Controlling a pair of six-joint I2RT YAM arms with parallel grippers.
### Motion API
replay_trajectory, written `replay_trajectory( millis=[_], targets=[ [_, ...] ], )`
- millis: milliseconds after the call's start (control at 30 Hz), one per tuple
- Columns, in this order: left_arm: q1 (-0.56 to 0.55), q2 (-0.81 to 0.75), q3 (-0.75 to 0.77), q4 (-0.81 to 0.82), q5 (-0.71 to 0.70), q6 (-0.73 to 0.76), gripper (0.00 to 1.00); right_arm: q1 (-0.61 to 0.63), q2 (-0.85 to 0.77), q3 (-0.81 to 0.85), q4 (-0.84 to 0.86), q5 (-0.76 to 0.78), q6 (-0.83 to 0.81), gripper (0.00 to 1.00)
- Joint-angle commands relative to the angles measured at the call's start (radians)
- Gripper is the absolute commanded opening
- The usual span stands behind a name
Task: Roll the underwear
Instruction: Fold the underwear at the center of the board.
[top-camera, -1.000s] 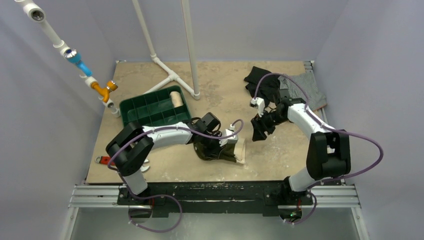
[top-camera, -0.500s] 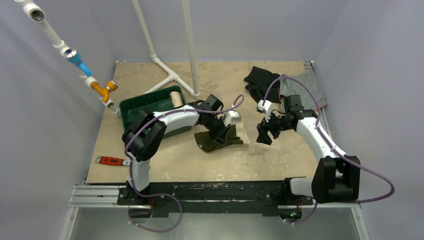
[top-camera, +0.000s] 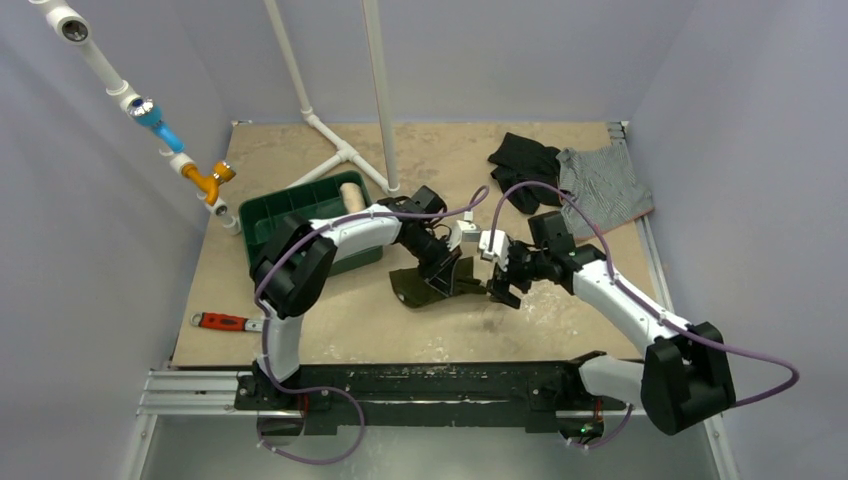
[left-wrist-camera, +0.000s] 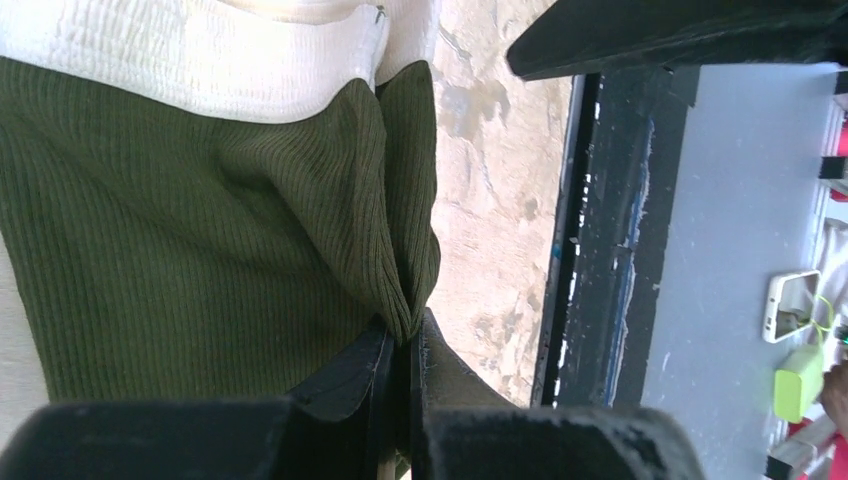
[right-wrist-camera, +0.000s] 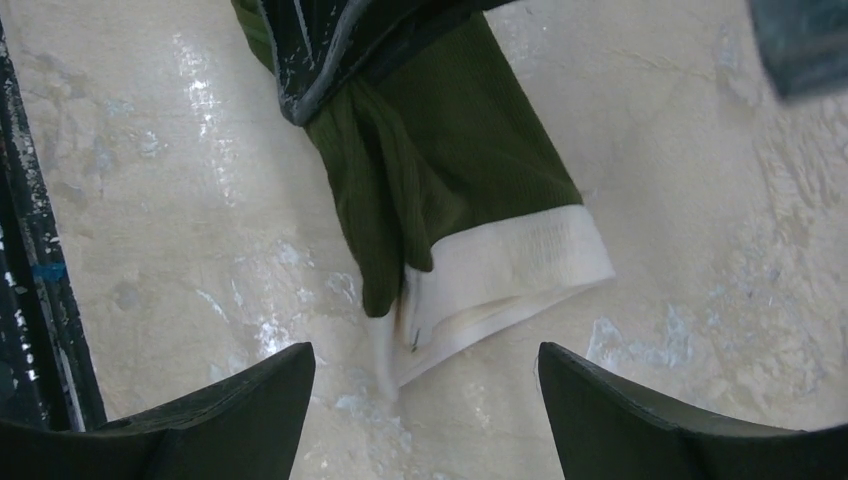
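1. Just right of the tray (top-camera: 262, 212), on the table (top-camera: 330, 330), sits the underwear (top-camera: 425, 288). It is a loose olive bundle with its cream waistband (right-wrist-camera: 500, 285) at the end away from the tray.
2. The left gripper (left-wrist-camera: 400, 345) has its jaws pressed together on a gathered fold of the olive cloth. The ribbed fabric bunches into pleats at the pinch. I cannot tell whether the waistband end rests on the table or hangs just above it.
3. The right gripper (right-wrist-camera: 425, 368) hovers over the waistband end, on the far side of the underwear from the tray. Its jaws are spread wide and hold nothing, and in its wrist view the band lies between them.
4. My judgement of the material is that it is a thin ribbed knit, light and limp. It should sag under its own weight, slide easily on the smooth table, and keep no shape unless held taut. Nothing about it is fragile.
5. The waistband looks thicker and firmer than the body, with several layers showing at its edge. It is probably the surest place to grip and a good core for the roll.
6. The hold should close across all the band's layers near the middle of its end, not on a loose corner. The left pinch can then keep tension from the tray side.
7. If the jaws catch only the top layer, the bundle is likely to fall open.
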Motion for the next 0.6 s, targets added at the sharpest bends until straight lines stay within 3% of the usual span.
replay_trajectory(
  millis=[0, 300, 567],
  targets=[
    [0.008, 0.024, 0.034, -0.052, 0.095, 0.051, 0.00, 0.066, 0.014, -0.017, 0.146, 0.076, 0.006, 0.82],
    [0.015, 0.056, 0.045, -0.055, 0.106, 0.036, 0.00, 0.200, 0.050, -0.076, 0.206, 0.143, -0.014, 0.83],
    [0.015, 0.066, 0.060, -0.070, 0.117, 0.043, 0.00, 0.229, 0.063, -0.136, 0.278, 0.211, -0.008, 0.83]
  ],
)
